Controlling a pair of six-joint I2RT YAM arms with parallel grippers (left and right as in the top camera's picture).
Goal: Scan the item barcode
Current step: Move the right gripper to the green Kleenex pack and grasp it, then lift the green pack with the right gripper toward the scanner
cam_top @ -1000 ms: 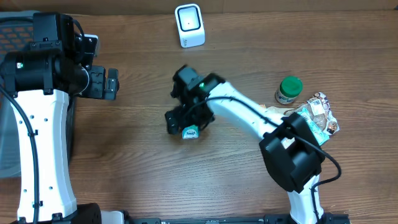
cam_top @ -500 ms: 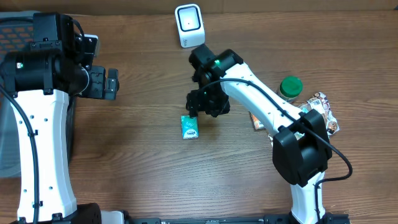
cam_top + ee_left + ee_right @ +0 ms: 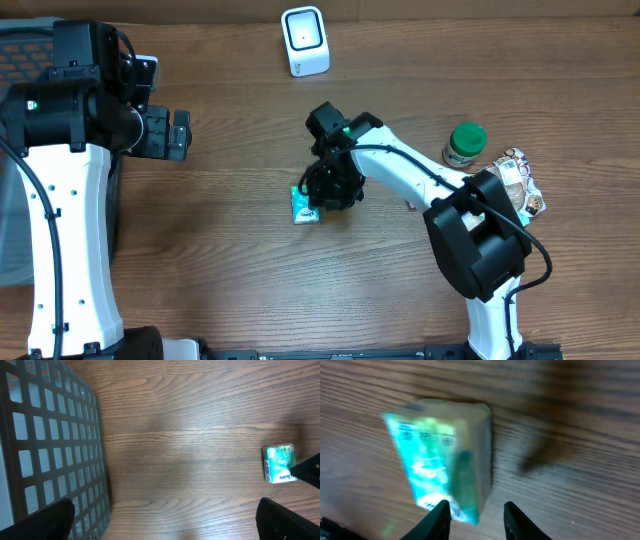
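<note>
Teal packet flat, long axis front-to-back; right tool partly open over it; left tool wide open

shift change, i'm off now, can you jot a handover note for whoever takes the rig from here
Left gripper: open, empty, beside the mesh basket.
Right gripper: jaws apart, low over the teal box, no grip visible.
Teal box: lies flat on the table, apart from the white scanner at the far edge.
Done: nothing that shows; the box is not at the scanner.
Left: grasp the box, find its barcode (visible on its left side), present it to the scanner.
</note>
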